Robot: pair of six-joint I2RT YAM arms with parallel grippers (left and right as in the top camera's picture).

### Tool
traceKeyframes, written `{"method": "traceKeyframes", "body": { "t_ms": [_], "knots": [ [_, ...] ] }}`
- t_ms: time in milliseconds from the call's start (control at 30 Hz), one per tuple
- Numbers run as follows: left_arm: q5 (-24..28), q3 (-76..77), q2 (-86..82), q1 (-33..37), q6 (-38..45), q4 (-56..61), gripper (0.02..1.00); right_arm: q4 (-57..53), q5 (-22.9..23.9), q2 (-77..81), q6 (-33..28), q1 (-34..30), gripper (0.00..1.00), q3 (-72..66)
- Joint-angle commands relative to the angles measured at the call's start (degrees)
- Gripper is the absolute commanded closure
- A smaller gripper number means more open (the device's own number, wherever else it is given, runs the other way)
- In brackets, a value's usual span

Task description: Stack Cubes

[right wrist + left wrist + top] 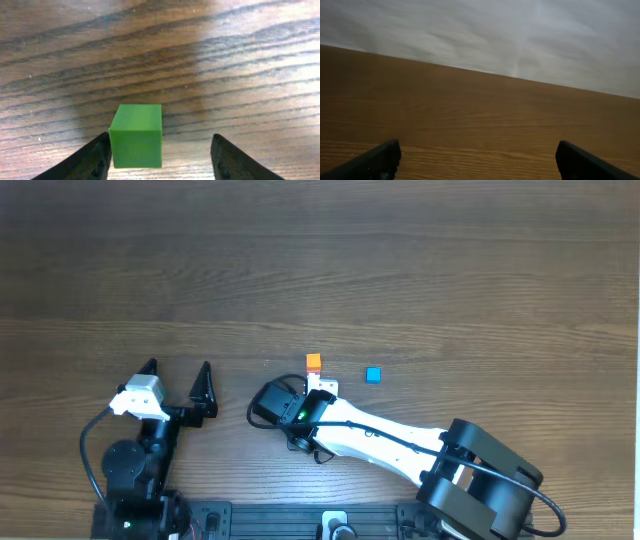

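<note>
A green cube (pixel 136 136) rests on the wooden table between the spread fingers of my right gripper (pixel 161 160). It sits close against one finger (pixel 94 159) and well apart from the other (pixel 235 161). In the top view my right gripper (pixel 272 402) is reached across to the table's middle and covers the green cube. An orange cube (pixel 313 362) lies just beyond that gripper, and a blue cube (pixel 373 375) lies to the orange one's right. My left gripper (pixel 177 376) stands open near the left arm's base, with nothing between its fingers (pixel 380 160).
The wooden table (pixel 320 270) stretches bare across its far half and along the left and right sides. A pale wall (pixel 480 30) rises past the table's edge in the left wrist view.
</note>
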Motion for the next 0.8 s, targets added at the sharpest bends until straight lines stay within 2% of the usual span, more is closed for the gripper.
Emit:
{"method": "traceKeyframes", "body": {
  "t_ms": [33,300,533,700,800],
  "knots": [
    [-0.5,-0.3,-0.5,0.3,0.8,0.0,0.018,0.9,1.8,0.4,0.6,0.3,0.406,0.9],
    [-0.5,-0.3,-0.5,0.3,0.8,0.0,0.018,1.8,1.8,0.4,0.6,0.3,0.432,0.9],
    [-0.5,-0.3,-0.5,0.3,0.8,0.0,0.018,1.8,1.8,0.4,0.6,0.6,0.579,0.9],
    [-0.5,-0.3,-0.5,0.3,0.8,0.0,0.020,1.8,1.8,0.4,0.6,0.8,0.581,0.9],
    [-0.5,-0.3,-0.5,0.3,0.8,0.0,0.020,1.8,1.8,0.5,0.6,0.8,0.634,0.9]
  ]
}}
